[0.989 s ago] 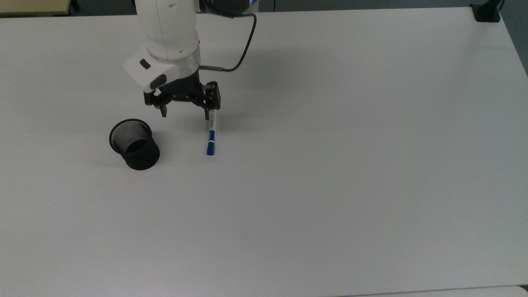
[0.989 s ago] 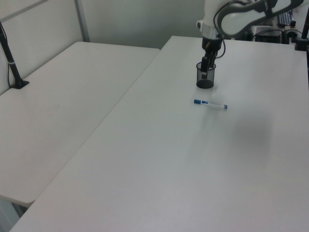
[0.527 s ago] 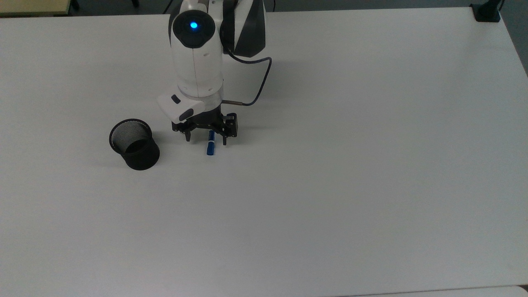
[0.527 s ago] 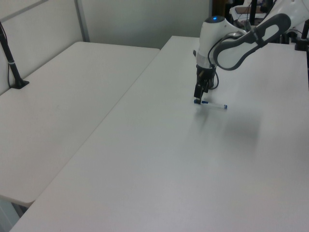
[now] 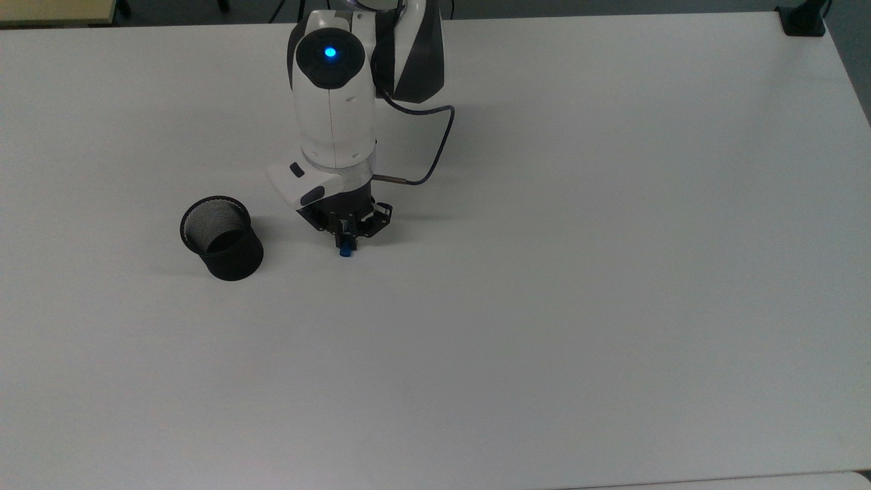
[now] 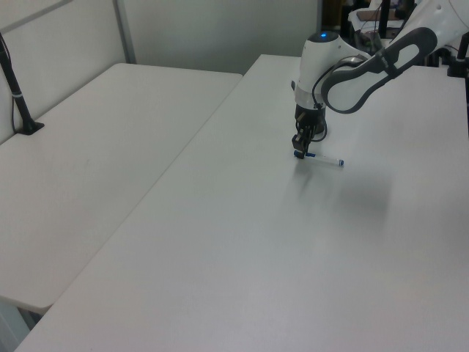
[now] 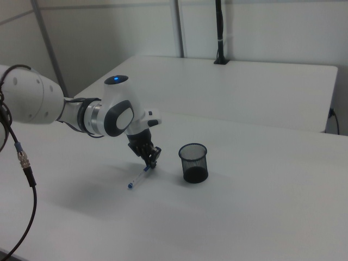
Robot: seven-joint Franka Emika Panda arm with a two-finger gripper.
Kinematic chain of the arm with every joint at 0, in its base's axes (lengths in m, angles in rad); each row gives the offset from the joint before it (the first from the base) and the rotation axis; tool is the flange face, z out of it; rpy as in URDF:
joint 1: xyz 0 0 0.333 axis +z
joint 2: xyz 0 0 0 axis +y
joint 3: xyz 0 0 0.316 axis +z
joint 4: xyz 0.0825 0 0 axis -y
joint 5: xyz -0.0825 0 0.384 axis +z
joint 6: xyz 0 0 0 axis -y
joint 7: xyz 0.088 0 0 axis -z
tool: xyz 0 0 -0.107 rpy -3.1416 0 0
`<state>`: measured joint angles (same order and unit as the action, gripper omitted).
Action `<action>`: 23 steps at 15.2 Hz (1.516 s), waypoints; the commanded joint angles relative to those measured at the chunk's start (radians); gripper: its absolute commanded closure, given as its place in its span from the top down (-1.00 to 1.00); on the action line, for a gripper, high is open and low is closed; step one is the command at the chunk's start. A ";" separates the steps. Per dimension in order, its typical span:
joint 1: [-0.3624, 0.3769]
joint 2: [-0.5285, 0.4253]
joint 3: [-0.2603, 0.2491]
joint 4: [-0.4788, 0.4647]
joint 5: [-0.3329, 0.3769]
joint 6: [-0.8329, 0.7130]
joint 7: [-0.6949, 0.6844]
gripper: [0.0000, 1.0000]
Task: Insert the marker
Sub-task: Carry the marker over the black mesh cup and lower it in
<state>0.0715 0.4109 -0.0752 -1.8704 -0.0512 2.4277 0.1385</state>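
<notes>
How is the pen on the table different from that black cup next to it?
The marker is slim, white with blue ends; the cup is wide, black mesh. The marker lies flat, the cup stands upright with its mouth open. The claw is down at one end of the marker; the cup stands alone. Both rest on the white table.

No legible text anywhere.

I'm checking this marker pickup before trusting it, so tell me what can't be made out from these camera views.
- The marker: in the top view the gripper and wrist cover most of its barrel, leaving the blue end.
- Whether the fingers actually touch the marker: too small to tell in the left view and the right view.
- The marker's printed label: too small in every view.
- The black mesh cup: its floor is too dark to make out in the right view.
</notes>
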 commanded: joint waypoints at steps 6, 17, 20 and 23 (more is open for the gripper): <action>-0.104 -0.224 -0.003 -0.012 -0.001 0.030 0.007 -1.00; -0.249 -0.141 -0.005 -0.044 0.004 0.585 -0.082 -1.00; -0.248 -0.109 -0.005 -0.079 0.002 0.695 -0.085 -1.00; -0.237 -0.092 -0.005 -0.151 0.001 0.832 -0.085 -1.00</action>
<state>-0.1761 0.3264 -0.0808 -1.9342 -0.0512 3.1328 0.0803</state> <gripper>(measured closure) 0.819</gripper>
